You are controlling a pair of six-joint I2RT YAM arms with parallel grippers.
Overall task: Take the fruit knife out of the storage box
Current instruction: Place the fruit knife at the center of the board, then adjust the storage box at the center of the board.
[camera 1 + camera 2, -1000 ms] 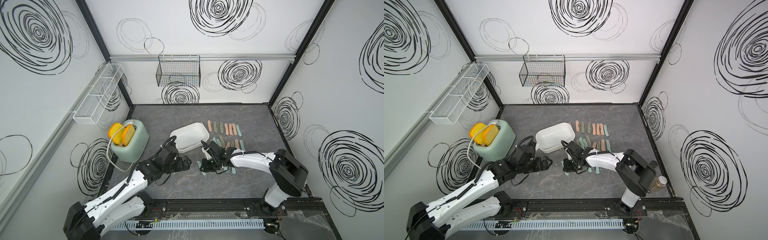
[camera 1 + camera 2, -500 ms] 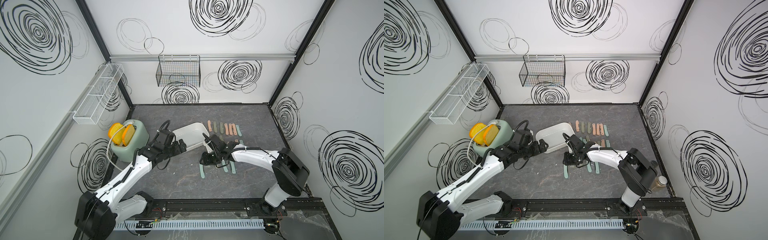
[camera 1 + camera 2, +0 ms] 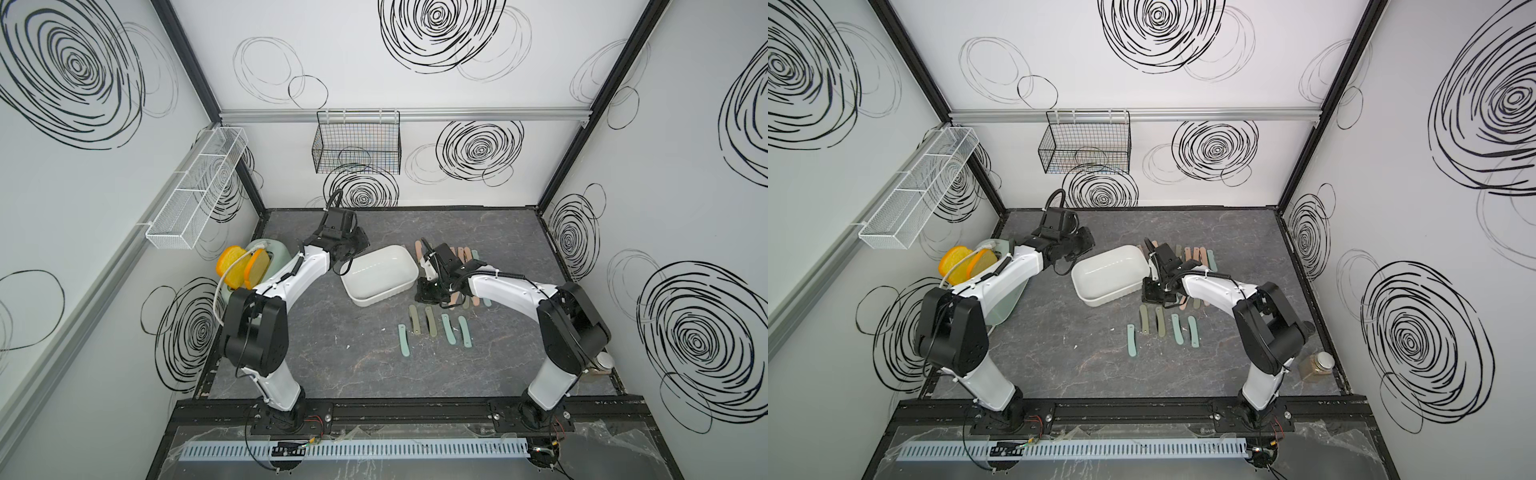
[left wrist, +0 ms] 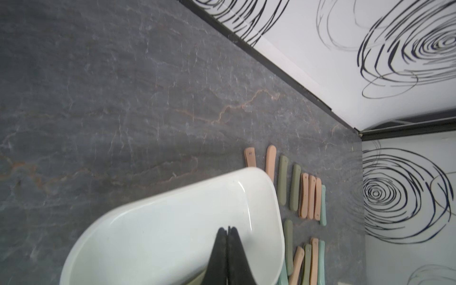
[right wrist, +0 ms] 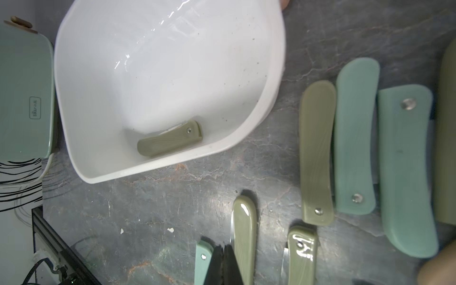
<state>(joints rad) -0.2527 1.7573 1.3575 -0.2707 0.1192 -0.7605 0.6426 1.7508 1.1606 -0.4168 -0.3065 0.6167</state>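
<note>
The white storage box sits mid-table in both top views. A folded olive fruit knife lies inside it against the near wall in the right wrist view; the top views do not show it. My left gripper hovers over the box's far left end, shut with nothing between its fingers. My right gripper hangs just right of the box, shut and empty, its tips over the table between a teal knife and an olive knife.
Several folded knives lie in rows right of the box and in a front row. A mint toaster with yellow slices stands at the left. A black wire basket and a white one hang on the walls. A jar stands front right.
My left arm swung from the table's front to the box's far left end and its jaws shut. My right gripper drew back from the front row toward the box. More knives lie in that row.
</note>
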